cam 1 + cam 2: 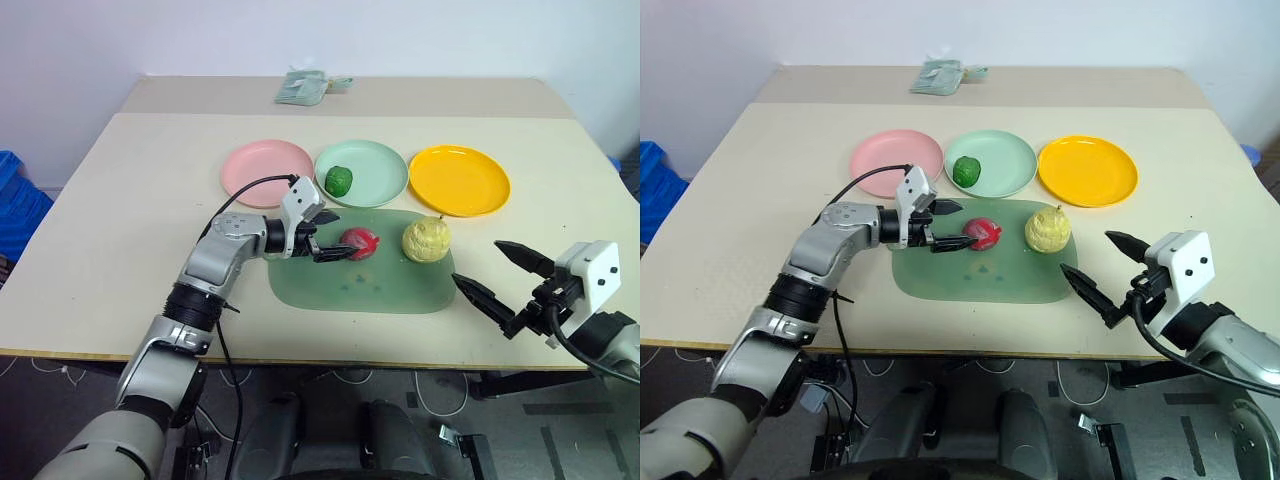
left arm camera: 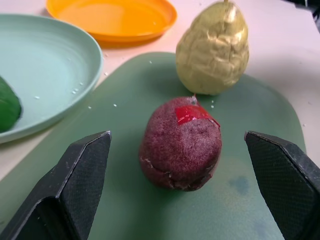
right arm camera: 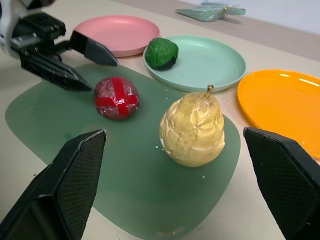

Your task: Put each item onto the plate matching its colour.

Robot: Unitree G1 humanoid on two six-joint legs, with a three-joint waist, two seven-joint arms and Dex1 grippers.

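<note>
Right wrist view: red tape cross on red fruit [image 3: 117,97] | green fruit [image 1: 339,180] in mint plate [image 1: 375,160] | pink plate [image 1: 262,170], orange plate [image 1: 460,180] bare | left tool [image 1: 331,237] wide open beside red fruit, right tool [image 1: 497,272] wide open, both holding nothing

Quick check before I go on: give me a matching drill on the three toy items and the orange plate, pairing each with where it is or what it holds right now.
Column one:
1. dark green item
2. red item
3. pale yellow pear
4. orange plate

Column two:
A. holds nothing
B. on the mat, just beyond the open fingers of the left claw
C. on the mint green plate
D. upright on the mat, nearest the orange plate

Pairs: 1-C, 2-B, 3-D, 4-A
</note>
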